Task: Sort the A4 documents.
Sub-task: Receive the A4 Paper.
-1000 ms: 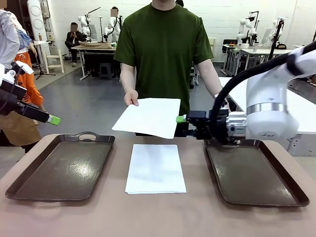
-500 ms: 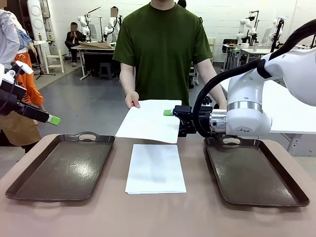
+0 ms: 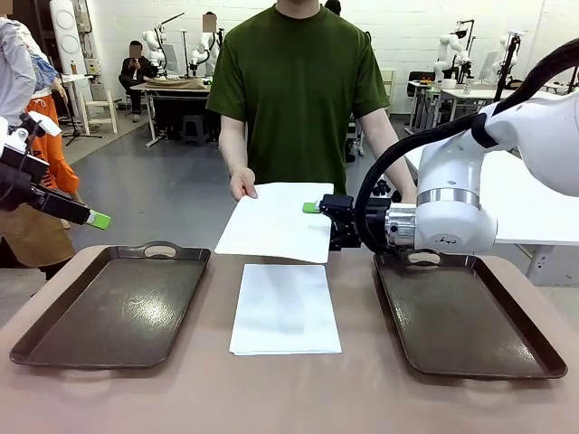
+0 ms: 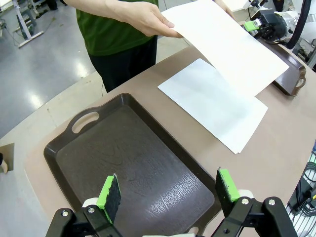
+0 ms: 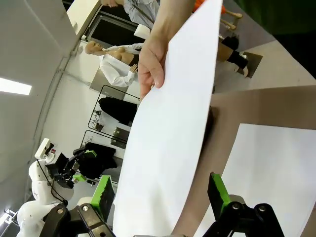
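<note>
While the right gripper (image 5: 162, 191) is standing with jaws apart on both sides of a thin blank white A4 paper sheet (image 3: 271, 221), the person's hand (image 3: 241, 183) is holding its far corner; whether the pads are touching it, I cannot tell. The left gripper (image 4: 168, 187) is hanging, jaws wide apart, over a dark brown handled tray (image 4: 123, 153). A flat white paper pile (image 3: 285, 307) is lying beside it; its sheet count is unclear.

A blank white A4 sheet (image 3: 276, 221) tilts above the far edge of the tabletop (image 3: 289, 389); a flat white stack (image 3: 285, 307) lies at its centre.
</note>
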Robot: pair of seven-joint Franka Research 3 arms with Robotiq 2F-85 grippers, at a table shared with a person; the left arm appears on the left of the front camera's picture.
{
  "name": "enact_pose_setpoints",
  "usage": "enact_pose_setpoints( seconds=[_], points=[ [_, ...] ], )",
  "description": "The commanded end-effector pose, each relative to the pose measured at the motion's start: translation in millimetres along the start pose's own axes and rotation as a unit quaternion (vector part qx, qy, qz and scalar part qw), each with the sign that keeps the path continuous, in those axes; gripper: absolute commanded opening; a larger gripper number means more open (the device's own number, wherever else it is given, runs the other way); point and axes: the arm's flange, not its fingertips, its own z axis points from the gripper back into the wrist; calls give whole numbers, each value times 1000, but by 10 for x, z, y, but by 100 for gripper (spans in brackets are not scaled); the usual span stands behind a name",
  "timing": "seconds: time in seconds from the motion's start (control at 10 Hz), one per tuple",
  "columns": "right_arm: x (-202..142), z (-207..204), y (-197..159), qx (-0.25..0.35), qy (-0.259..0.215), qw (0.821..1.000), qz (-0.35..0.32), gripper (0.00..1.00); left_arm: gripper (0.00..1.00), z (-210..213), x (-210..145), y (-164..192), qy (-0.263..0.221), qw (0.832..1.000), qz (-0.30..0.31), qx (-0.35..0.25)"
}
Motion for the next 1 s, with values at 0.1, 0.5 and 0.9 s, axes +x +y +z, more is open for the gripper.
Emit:
enact_pose_setpoints(
  seconds=[0.1, 0.5, 0.9],
  points=[
    [77, -81, 21, 19, 18, 1000, -12, 82, 100, -2, -20, 28, -3, 1000, -5, -6],
    [120, -22, 30, 20, 31, 999, -15, 45, 100, -2, -20, 28, -3, 1000, -5, -6],
    [132, 10, -12, 18, 39, 999, -24, 8, 100, -2, -20, 28, -3, 1000, -5, -6]
  ],
)
